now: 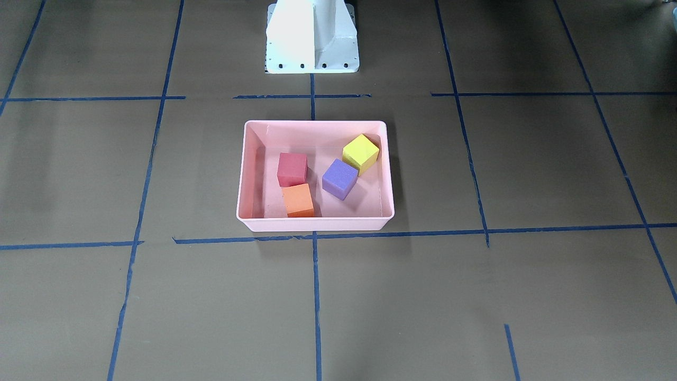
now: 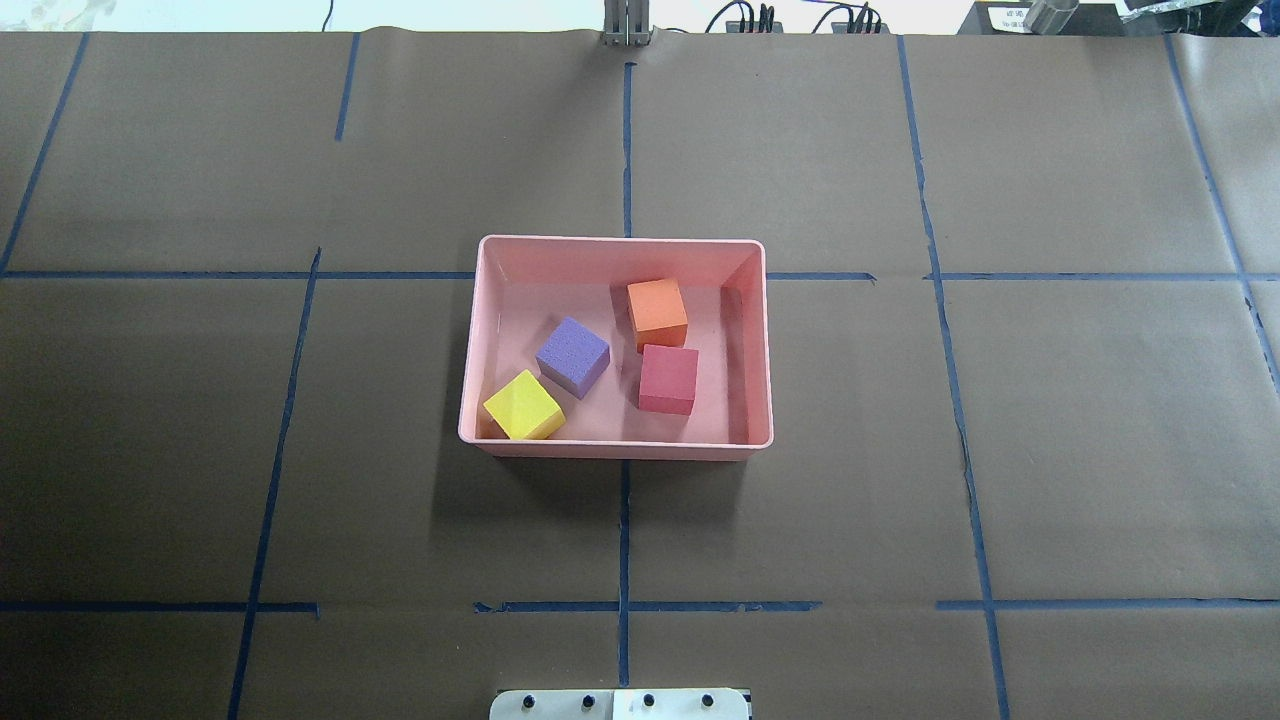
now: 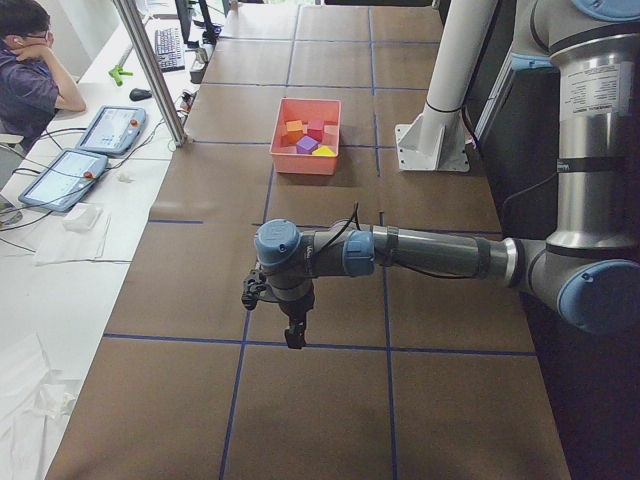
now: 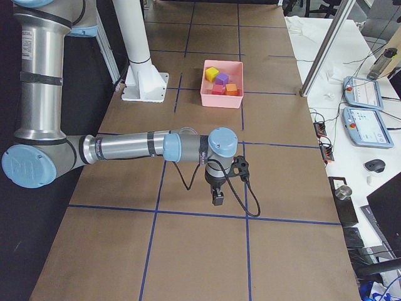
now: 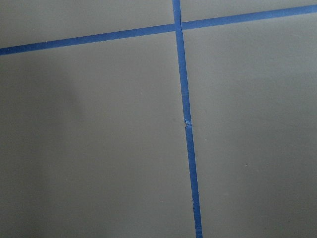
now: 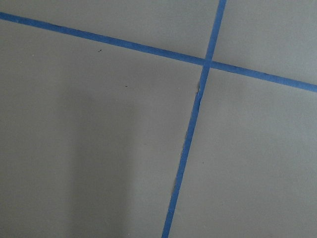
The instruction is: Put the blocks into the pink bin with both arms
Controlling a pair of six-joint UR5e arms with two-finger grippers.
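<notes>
Blocks [image 2: 668, 378]: four, in pink bin [image 2: 615, 242], far beyond both claws.
Left claw [image 3: 294, 337]: only side view shows it; grip state cannot tell.
Right claw [image 4: 217, 199]: same, cannot tell.

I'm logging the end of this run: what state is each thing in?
pink bin: upright, holds all four blocks.
orange block: in bin.
red block: in bin, beside orange block.
purple block: in bin, turned askew.
yellow block: in bin, near a corner.
left gripper: far from bin, open or shut unclear.
right gripper: far from bin, open or shut unclear.
</notes>
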